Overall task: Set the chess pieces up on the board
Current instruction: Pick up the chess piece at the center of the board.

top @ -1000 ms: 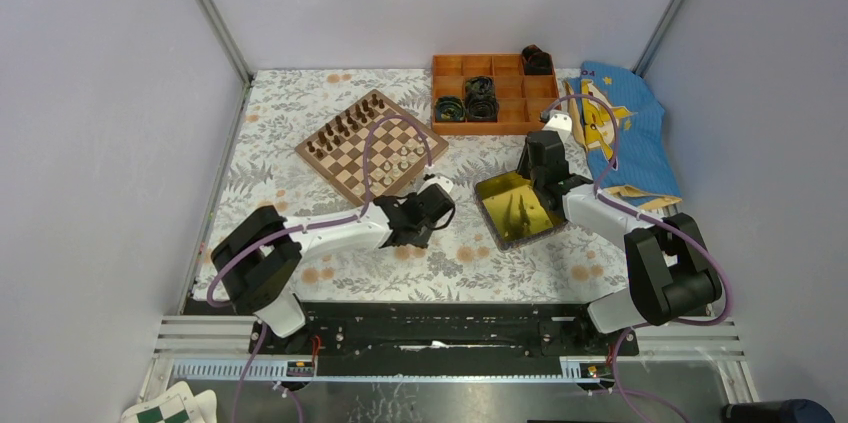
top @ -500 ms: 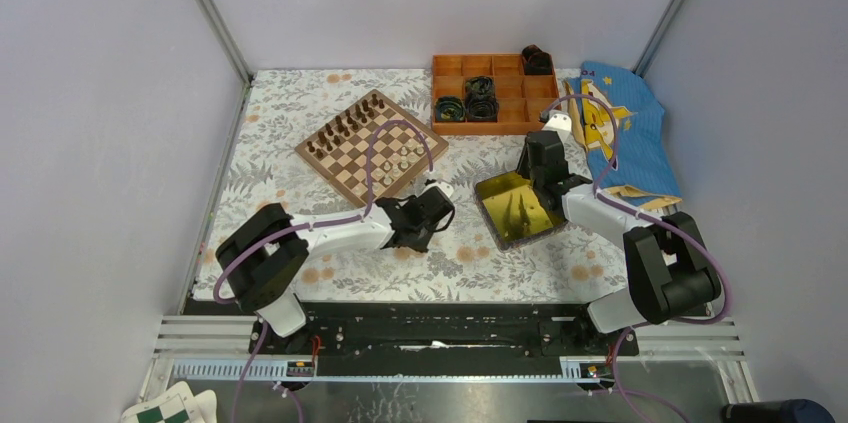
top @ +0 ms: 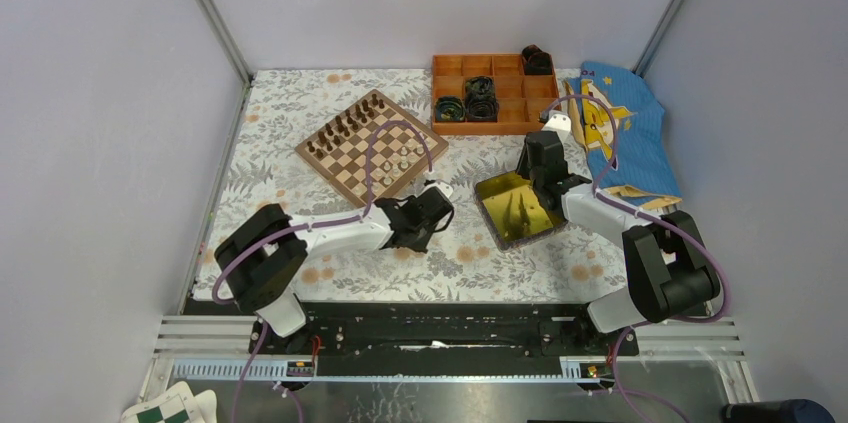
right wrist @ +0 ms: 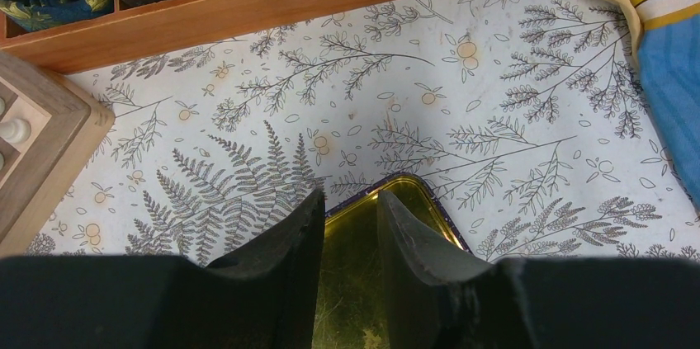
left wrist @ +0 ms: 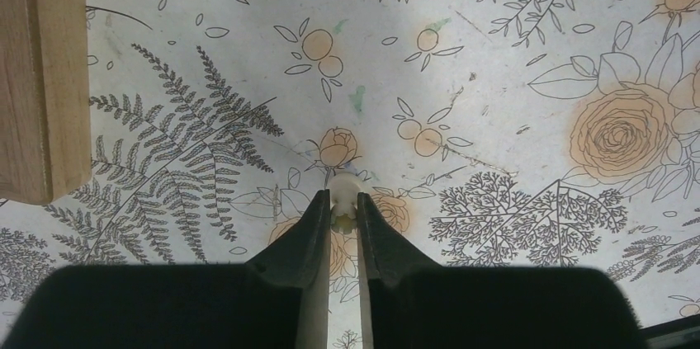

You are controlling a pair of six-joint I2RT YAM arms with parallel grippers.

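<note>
My left gripper [left wrist: 342, 202] is down low over the floral tablecloth [left wrist: 495, 52], just off the near right corner of the board [top: 368, 146]. Its two fingers are drawn in on a single cream-white chess piece [left wrist: 343, 187], whose head pokes out past the fingertips. From the wrist view I cannot tell whether the piece is lifted or resting on the cloth.

The board lies at far left centre, turned diamond-wise. Dark brown figures [top: 345, 123] line its far left side, and a few cream-white pieces [top: 404, 155] stand near its right corner.

My right gripper [right wrist: 351, 205] hangs over the far corner of the glossy yellow tray [right wrist: 415, 194], to the right of the board. Its fingers are parted with nothing between them, only the tray floor showing through the gap. The tray looks empty.

Beyond the tray sits the orange compartment box [top: 497, 125], with dark rolled items [top: 481, 98] in some cells. At far right lies a blue cloth [top: 640, 133] with a yellow print. Any lettering on it is too small for me to read.
</note>
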